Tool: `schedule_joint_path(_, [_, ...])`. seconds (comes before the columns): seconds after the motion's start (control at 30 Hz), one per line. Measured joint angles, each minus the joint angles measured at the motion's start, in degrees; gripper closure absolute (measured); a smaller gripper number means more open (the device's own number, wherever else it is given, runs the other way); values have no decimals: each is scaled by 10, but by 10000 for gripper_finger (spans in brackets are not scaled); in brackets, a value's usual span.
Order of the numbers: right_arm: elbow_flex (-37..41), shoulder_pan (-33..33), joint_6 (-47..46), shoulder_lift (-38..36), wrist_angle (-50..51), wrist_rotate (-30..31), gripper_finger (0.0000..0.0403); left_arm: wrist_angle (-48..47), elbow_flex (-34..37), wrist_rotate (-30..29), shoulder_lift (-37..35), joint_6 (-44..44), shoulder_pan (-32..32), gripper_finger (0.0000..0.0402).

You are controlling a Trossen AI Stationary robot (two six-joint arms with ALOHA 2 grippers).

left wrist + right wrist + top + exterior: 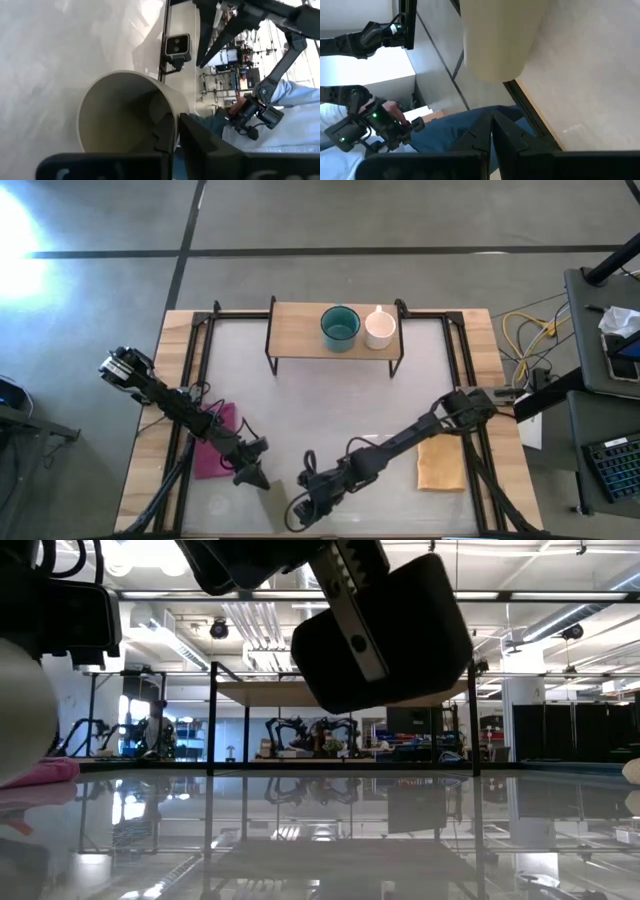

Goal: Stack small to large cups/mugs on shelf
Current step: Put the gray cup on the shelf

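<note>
The olive-brown tumbler (pixel 125 120) is near the table's near edge, its open mouth toward my left wrist camera. My left gripper (pixel 252 477) is shut on it. The right wrist view shows its outer wall (pixel 497 40). My right gripper (pixel 492 132) is shut and empty beside it, close to the near edge (pixel 298 510). The teal mug (pixel 340 327) and the small white mug (pixel 380 329) stand side by side on the wooden shelf (pixel 295 330) at the table's far side. My left gripper holds the tumbler by its rim wall (pixel 172 122), one finger (pixel 162 137) inside the mouth and one finger (pixel 205 145) outside. The fingers come slanting down from the far left. I cannot tell whether the tumbler stands on the table or is lifted.
A pink cloth (pixel 215 442) lies under the left arm and a yellow cloth (pixel 440 465) at the near right. The low camera (pixel 177 46) sits on the table's near edge. A person in jeans (pixel 455 130) stands just beyond that edge.
</note>
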State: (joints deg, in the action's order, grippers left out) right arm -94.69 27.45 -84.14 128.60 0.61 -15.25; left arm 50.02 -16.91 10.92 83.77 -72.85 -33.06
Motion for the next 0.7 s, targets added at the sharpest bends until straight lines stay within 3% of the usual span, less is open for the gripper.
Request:
schedule_joint_path(0.2, [2, 0, -10, 0, -2, 20, 394, 15, 0, -43, -15, 1, 1, 401])
schedule_joint_path(0.37, [3, 3, -14, 0, -2, 25, 394, 1, 0, -74, -79, 1, 1, 401])
schedule_joint_path(0.7, [3, -2, -20, 0, 7, 92, 394, -244, -12, -136, -286, 38, 1, 401])
